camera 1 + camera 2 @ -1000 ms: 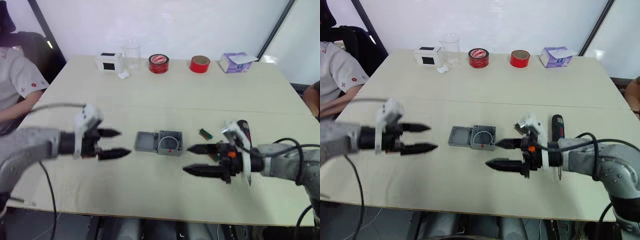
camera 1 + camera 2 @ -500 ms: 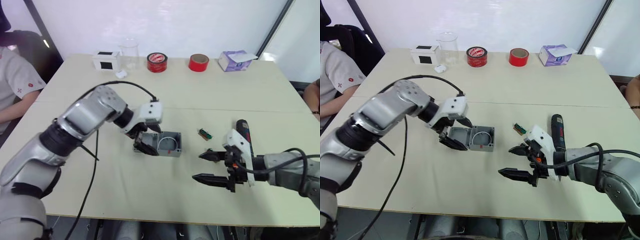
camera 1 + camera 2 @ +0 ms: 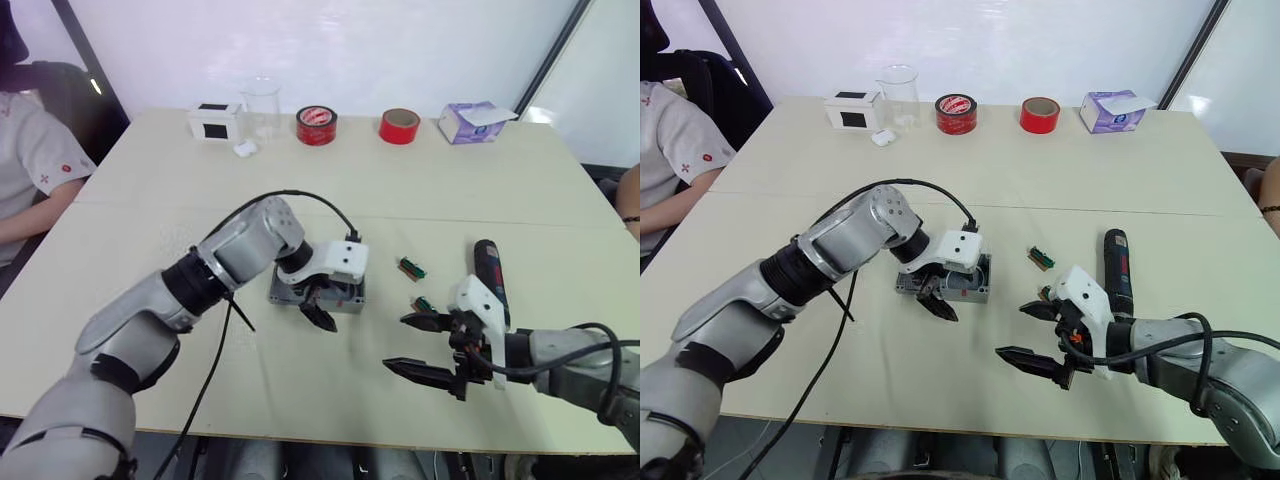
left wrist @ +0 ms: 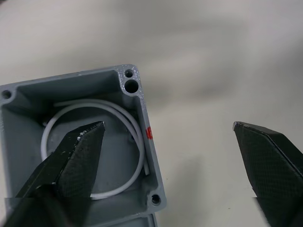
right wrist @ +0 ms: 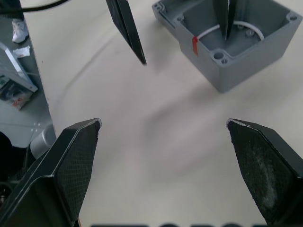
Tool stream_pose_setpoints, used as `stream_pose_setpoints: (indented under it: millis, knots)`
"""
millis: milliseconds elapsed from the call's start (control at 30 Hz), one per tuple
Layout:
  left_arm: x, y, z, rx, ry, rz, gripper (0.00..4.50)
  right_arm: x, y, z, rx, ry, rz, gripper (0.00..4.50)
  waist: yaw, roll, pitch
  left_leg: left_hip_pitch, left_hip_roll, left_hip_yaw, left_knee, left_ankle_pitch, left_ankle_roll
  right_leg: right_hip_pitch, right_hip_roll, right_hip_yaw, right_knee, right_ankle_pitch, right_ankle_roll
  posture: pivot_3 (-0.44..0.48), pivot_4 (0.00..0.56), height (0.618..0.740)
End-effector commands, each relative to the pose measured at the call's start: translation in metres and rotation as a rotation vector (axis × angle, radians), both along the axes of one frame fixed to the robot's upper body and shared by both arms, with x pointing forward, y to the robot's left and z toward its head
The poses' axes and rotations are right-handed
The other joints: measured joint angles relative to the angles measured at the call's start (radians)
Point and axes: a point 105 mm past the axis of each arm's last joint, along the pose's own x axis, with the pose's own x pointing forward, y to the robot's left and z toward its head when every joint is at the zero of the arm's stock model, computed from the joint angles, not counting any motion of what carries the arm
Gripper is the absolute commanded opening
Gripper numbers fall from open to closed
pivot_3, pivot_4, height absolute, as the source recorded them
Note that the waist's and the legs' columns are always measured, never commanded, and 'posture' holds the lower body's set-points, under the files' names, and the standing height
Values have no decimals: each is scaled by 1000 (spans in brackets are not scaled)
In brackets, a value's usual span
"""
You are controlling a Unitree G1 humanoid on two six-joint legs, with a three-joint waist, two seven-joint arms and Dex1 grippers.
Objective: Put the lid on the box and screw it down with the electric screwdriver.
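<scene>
Grey: one box (image 4: 71, 156); left hand (image 4: 165, 151) and right hand (image 3: 1040, 335) both spread.

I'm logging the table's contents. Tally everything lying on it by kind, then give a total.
Red tape rolls: 2
Grey box halves: 2, the box and the lid, partly hidden
Electric screwdriver: 1
Small green strips: 2
Purple tissue box: 1
White box with black square: 1
Clear glass: 1
Small white item: 1
Total: 11
</scene>
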Motion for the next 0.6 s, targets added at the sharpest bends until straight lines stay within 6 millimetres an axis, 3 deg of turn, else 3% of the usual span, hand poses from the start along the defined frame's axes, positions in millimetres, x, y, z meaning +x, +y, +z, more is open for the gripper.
stream_pose_setpoints:
  millis: [33,233,467,600]
  knots:
    - [1,1,0,17,-36,-34,2514,1,6,7,12,-53,2,4500,0,0,0,0,0,0,0,0,0,0,0,0,0,0,0,0,150,740]
    - [4,4,-7,31,-53,-47,83,5,13,5,33,-57,-10,4500,0,0,0,0,0,0,0,0,0,0,0,0,0,0,0,0,150,740]
    - [9,3,-7,31,-102,-92,12,1,16,0,37,-30,-12,4500,2,0,0,0,0,0,3,0,0,1,0,0,1,0,0,0,150,740]
    - [15,2,-2,25,-181,-244,12,-4,12,-4,21,-3,-10,4500,3,0,0,0,0,0,7,-1,2,2,0,0,3,0,0,0,150,740]
